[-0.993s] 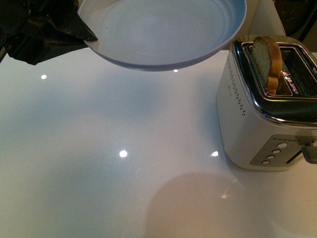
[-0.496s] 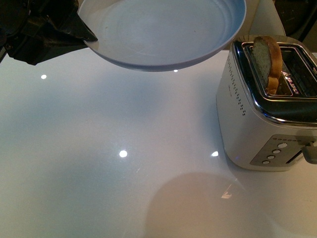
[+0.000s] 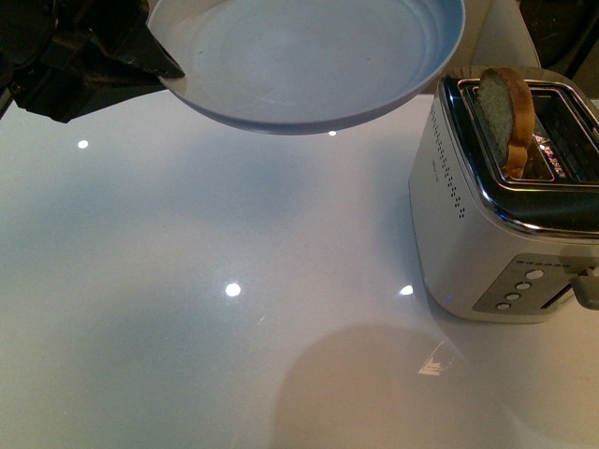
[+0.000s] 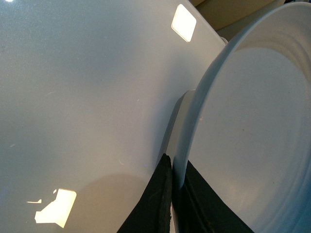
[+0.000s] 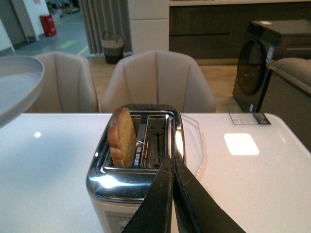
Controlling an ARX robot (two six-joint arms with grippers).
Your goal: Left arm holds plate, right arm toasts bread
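The pale blue-white plate (image 3: 309, 61) hangs in the air above the far part of the white table, level and with nothing on it. My left gripper (image 3: 173, 70) is shut on its left rim; in the left wrist view the black fingers (image 4: 155, 204) pinch the plate's edge (image 4: 194, 126) from both sides. The bread (image 3: 507, 117) stands upright, half risen, in the left slot of a silver toaster (image 3: 487, 234) at the right. My right gripper (image 5: 171, 162) is shut with nothing in it, its tips short of the toaster, on its near side.
The white glossy table (image 3: 234, 309) spreads under the plate. The toaster's buttons and lever (image 3: 585, 285) face the near right edge. Beige chairs (image 5: 158, 82) stand behind the table, and a dark appliance (image 5: 272, 53) is at the back right.
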